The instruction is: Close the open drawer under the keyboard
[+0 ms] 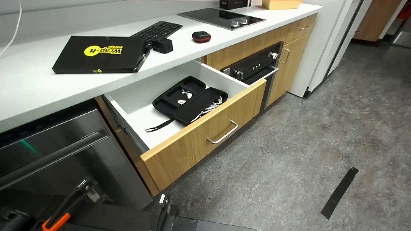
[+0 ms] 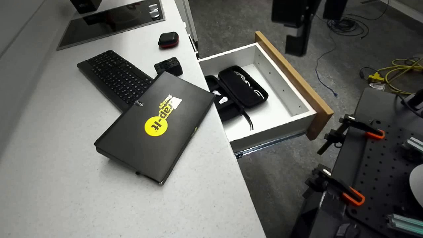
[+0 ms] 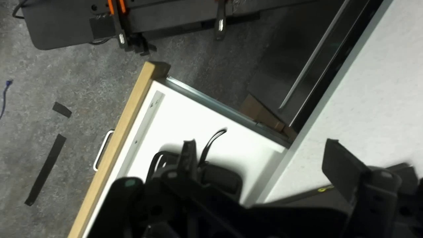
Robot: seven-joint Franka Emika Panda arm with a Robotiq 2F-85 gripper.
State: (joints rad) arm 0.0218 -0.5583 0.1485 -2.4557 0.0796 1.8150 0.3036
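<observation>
The drawer, with its light wood front point(image 1: 184, 157), stands pulled out under the counter. Its front also shows in an exterior view point(image 2: 290, 74) and in the wrist view point(image 3: 115, 140). Its silver bar handle point(image 1: 224, 134) is on the outer face. The black keyboard point(image 1: 160, 29) lies on the counter above, also in an exterior view point(image 2: 115, 77), partly covered by a black box. My gripper point(image 3: 261, 141) is open and empty, its fingers apart above the drawer and counter edge. Its dark fingers show at the top of an exterior view point(image 2: 295, 43), touching nothing that I can see.
An open black case point(image 1: 196, 99) with white cables lies inside the drawer. The black Wrap-It box point(image 1: 99, 57), a black adapter point(image 1: 162, 45) and a small round-cornered case point(image 1: 201, 36) sit on the counter. A black mounting table point(image 2: 373, 158) with orange clamps stands near the drawer.
</observation>
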